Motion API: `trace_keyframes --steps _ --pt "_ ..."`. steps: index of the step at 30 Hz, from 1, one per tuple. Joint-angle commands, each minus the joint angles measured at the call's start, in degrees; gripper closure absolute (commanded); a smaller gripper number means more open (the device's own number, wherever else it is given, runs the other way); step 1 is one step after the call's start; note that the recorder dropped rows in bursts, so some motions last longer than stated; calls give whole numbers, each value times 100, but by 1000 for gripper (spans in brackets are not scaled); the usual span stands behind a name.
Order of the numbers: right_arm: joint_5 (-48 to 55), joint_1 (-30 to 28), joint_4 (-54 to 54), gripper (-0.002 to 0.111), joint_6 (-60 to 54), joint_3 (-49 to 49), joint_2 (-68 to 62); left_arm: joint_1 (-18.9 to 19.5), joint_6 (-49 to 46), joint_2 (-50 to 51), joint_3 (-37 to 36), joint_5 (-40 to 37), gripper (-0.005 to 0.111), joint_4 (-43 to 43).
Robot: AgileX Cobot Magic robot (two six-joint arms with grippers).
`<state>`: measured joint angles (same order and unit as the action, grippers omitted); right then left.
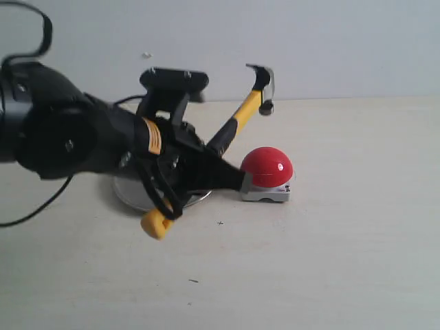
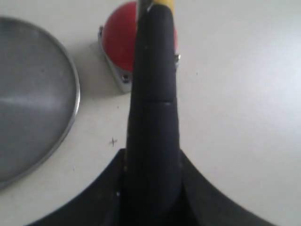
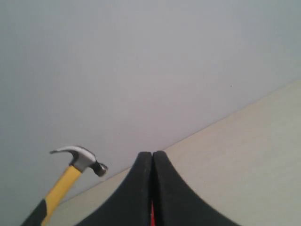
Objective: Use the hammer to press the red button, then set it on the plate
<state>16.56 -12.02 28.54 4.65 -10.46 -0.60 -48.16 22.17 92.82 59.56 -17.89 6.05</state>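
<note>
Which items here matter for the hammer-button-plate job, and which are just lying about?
In the job: hammer, gripped by the left tool; red button; plate.

Lying about: black cable at the left; right tool, shut and empty.

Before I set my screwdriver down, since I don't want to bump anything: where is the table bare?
In the exterior view, bare: the wide stretch of table right of the red button, and the front strip below it. Crowded: the left middle, where the left arm, the held hammer and the plate bunch against the button.
</note>
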Motion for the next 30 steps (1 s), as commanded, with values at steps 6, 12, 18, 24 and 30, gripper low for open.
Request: trace_keyframes --steps 6,12,18,24,30 --pt "-4 -2 -14 108 -12 27 -23 -7 -375 -1055 1060 -462 107 119" --pt "-4 -2 -14 108 -12 27 -23 -7 -372 -888 853 -517 107 119" --pt "-4 -2 -14 108 -12 27 -23 -75 99 793 -454 1274 107 -205" --pt "-4 -2 -14 108 -12 27 -23 12 -147 600 301 703 107 -194" --pt "-4 -2 -14 108 -12 27 -23 220 -244 -531 474 507 107 -300"
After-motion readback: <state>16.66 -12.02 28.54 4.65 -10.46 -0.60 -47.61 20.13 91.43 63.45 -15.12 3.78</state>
